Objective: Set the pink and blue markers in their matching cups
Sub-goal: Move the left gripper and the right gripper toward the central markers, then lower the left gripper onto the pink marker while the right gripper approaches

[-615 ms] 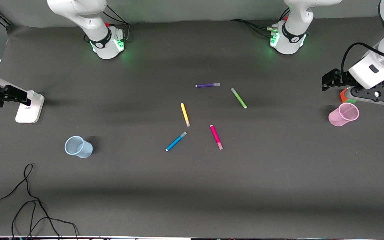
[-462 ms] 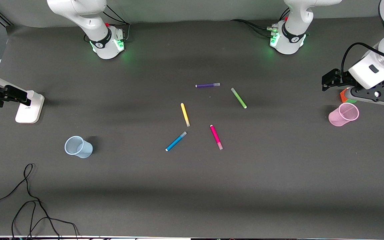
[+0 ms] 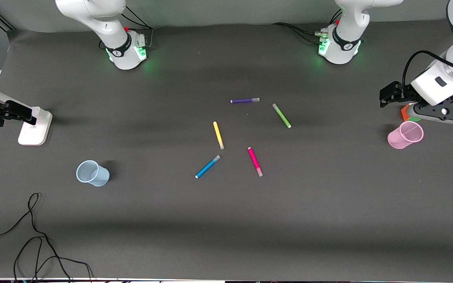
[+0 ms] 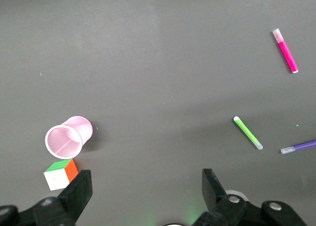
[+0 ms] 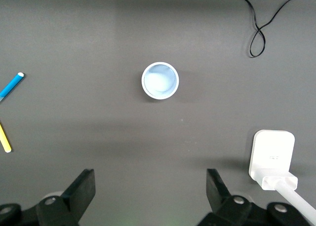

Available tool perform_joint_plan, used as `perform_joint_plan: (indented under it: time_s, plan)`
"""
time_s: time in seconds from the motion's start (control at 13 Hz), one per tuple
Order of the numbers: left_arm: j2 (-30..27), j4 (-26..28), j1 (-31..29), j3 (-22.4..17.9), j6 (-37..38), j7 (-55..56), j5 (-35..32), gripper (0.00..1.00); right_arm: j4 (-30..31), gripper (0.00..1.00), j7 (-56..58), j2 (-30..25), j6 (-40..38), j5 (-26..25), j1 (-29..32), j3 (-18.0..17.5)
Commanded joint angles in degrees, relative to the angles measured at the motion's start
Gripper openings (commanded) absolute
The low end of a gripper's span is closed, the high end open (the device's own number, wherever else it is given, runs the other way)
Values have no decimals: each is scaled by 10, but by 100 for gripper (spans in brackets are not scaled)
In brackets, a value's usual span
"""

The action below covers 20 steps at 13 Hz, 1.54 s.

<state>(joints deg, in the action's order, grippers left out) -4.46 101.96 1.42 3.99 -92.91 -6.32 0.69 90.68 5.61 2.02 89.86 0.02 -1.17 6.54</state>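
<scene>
Both arms wait high at the ends of the tabletop [image 3: 328,220]; the left gripper [image 4: 145,186] hangs over the pink cup's end with its fingers [image 4: 81,189] spread wide and empty; the right gripper [image 5: 148,186] hangs over the blue cup's end, fingers [image 5: 85,185] apart, nothing held. The pink marker [image 3: 255,161] and blue marker [image 3: 207,166] lie flat mid-table, close but not touching; the yellow pen [image 3: 218,135] sits just beside them, farther from the front camera, with the green pen [image 3: 281,115] and purple pen [image 3: 245,100] farther still. The pink cup [image 3: 405,135] stands upright, perhaps touching the colour cube [image 4: 61,172] beside it; the blue cup [image 3: 92,173] stands alone near a white block [image 3: 35,125] and a black cable [image 3: 34,236].
</scene>
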Motion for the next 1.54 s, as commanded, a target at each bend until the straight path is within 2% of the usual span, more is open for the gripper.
perform_joint_plan:
  time_s: [0.0,0.15,0.31,0.62,0.85,1.0,1.15,1.46]
  plan:
    - [2,-9,12,-3,11,14,-2,99,-10,100,12,5,3,-4,0,-4]
    - [3,-9,19,3,12,62,-2,99,-13,100,17,11,4,-3,-1,-6]
    - [9,-9,24,13,9,86,0,99,-16,100,18,18,10,-4,-2,-31]
    - [25,-11,46,41,-4,177,2,99,-16,100,17,28,41,-11,-56,-37]
    - [69,-23,76,83,-49,312,3,99,-16,100,15,45,60,-7,-92,-38]
    - [113,-31,108,96,-89,397,3,99,-16,100,10,60,74,-6,-119,-37]
    - [162,-33,147,96,-132,453,3,99,-16,100,-64,72,84,-2,-125,-38]
    - [263,-42,198,96,-238,549,3,98,-20,100,-286,96,106,-3,-189,-38]
